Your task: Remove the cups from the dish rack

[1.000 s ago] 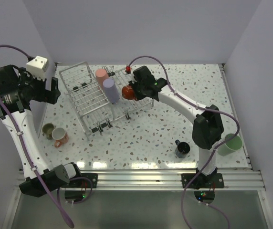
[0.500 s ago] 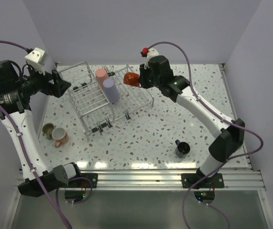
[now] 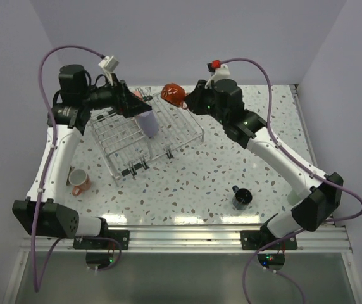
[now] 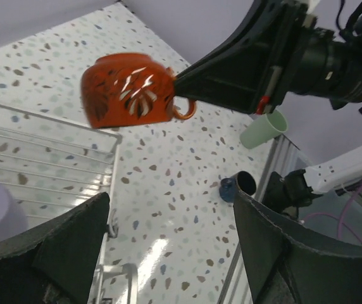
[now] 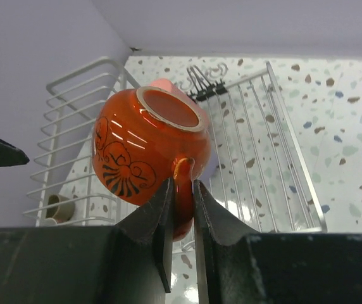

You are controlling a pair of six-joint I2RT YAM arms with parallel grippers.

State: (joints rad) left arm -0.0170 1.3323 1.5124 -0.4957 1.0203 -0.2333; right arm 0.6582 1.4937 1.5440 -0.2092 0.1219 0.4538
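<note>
My right gripper [image 3: 182,101] is shut on the handle of an orange-red patterned cup [image 3: 173,94], held in the air above the back edge of the wire dish rack [image 3: 168,136]. The right wrist view shows its fingers clamping the handle [image 5: 182,190] of the cup [image 5: 149,145]. My left gripper [image 3: 138,106] is open and empty over the rack, next to the lavender tumbler [image 3: 148,121] standing in it. The left wrist view shows the held cup [image 4: 130,98] ahead. A pink tumbler [image 5: 168,84] peeks out behind the cup; in the top view it is mostly hidden.
A salmon cup [image 3: 78,181] lies on the table left of the rack, by the left arm. A dark blue-black cup [image 3: 242,197] lies at the front right. A mint-green tumbler [image 4: 263,130] stands at the right table edge. A small beige cup [image 5: 57,208] shows through the rack wires.
My right gripper has lifted the orange-red cup up out of the rack and drawn it back. My left arm has swung from the far left in over the rack.
</note>
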